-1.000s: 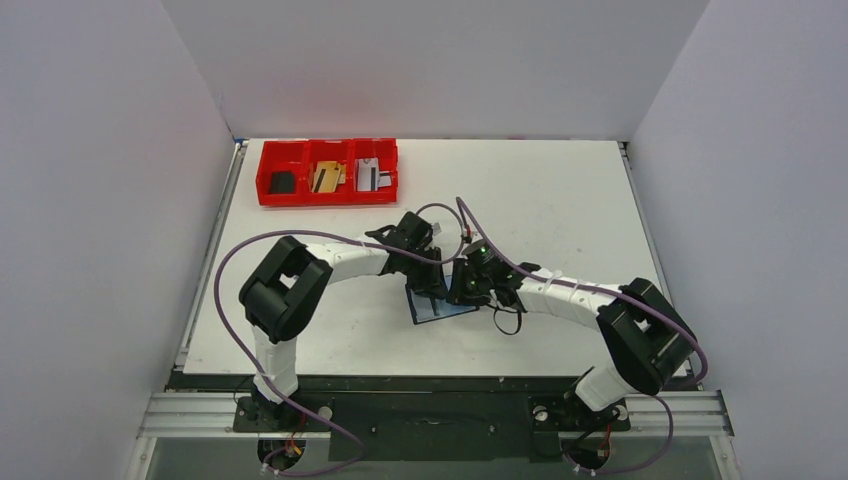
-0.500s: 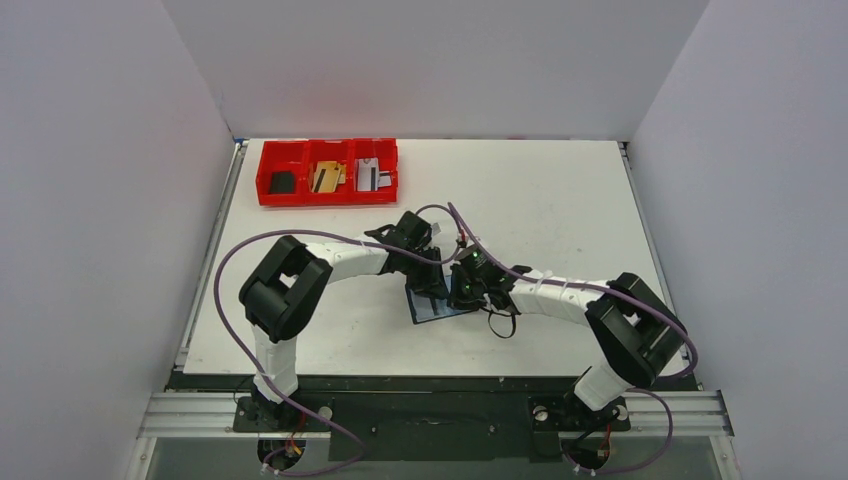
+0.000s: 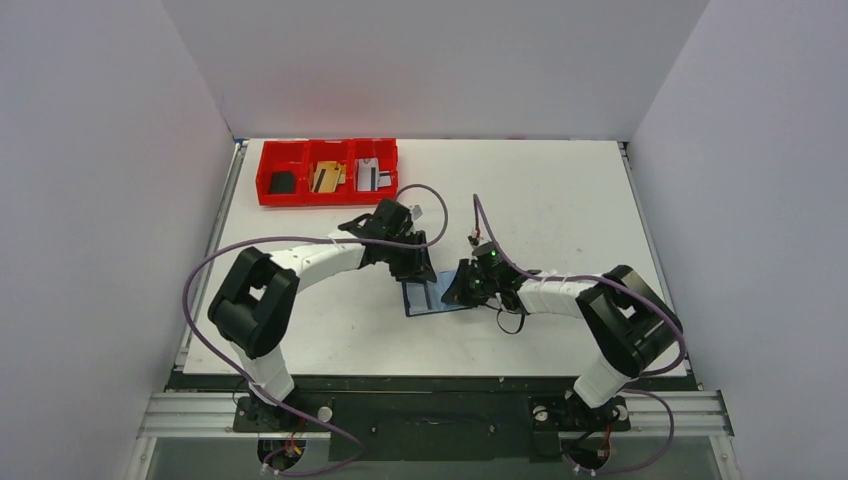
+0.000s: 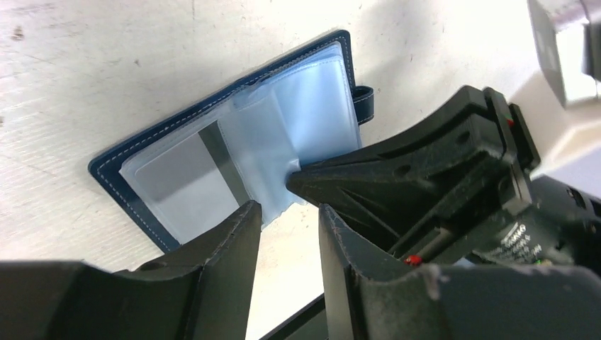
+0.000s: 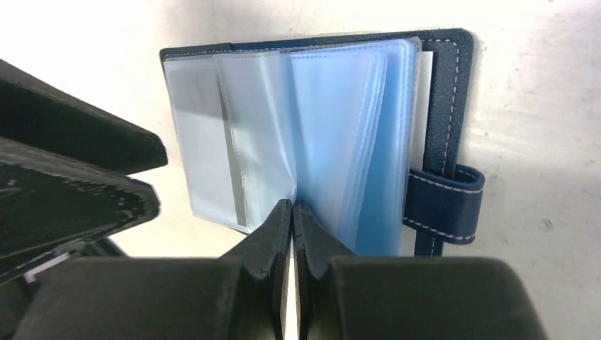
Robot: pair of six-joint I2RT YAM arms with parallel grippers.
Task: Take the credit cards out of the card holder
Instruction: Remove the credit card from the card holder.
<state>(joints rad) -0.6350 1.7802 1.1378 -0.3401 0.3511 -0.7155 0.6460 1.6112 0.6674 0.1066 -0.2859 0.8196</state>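
the card holder lies open and flat on the white table, just below the middle of the overhead view, between the two gripper tips. its dark blue cover faces down and clear sleeves fan out from the spine. in the right wrist view the short strap tab sticks out at the right edge. one grey card with a dark stripe sits in the leftmost sleeve there, fully inside its pocket.

the right gripper reaches in from the bottom middle of its own view. its fingers are pressed together with no gap and the tips touch the lower edge of the sleeves near the fold. whether a sleeve is pinched between them i cannot tell. the left gripper hovers at the lower edge of the holder in the left wrist view. its fingers are narrowly apart with nothing between them, and the tips are beside the corner of the sleeve with the grey card.

well apart, in the upper left of the table, a red tray has three compartments. a black card lies in the left one, a gold card in the middle one and a silver card in the right one.
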